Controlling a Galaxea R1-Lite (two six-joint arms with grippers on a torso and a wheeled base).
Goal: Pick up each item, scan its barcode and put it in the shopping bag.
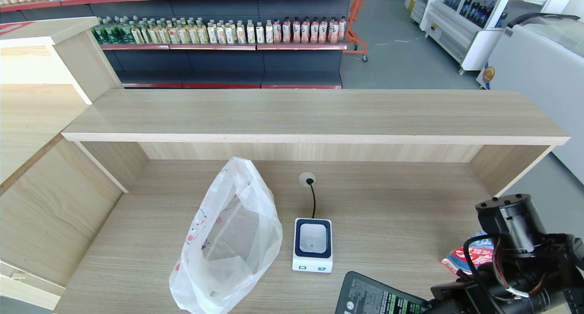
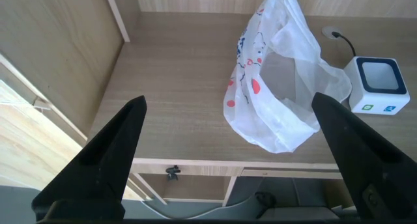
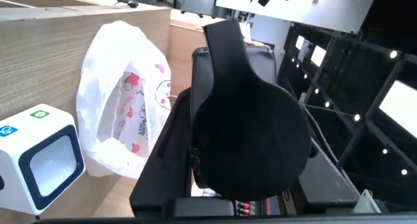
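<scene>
Step in hand looks like the scan of the dark item in your right gripper; the red-and-blue packet (image 1: 472, 255) lies near the right end of the surface (image 1: 388, 204), partly under your right arm (image 1: 513, 220). Bring the held item to the scanner, leaving the barcode free for the reader (image 1: 312, 243) beside the shopping bag (image 1: 228, 241). Right arm sits low, folded over the packet, and the right gripper (image 3: 251, 129) is clenched on the dark item; left gripper (image 2: 228, 103) hangs spread wide and empty, facing the bag

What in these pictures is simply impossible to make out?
1. Red-and-blue packet: in the head view it is mostly hidden behind the right arm, so its kind and barcode cannot be seen.
2. Shopping bag: the head view's bottom edge cuts off its lower end, and crumpled plastic veils any contents.
3. Scanner: in the right wrist view it is cut off by the picture's edge.
</scene>
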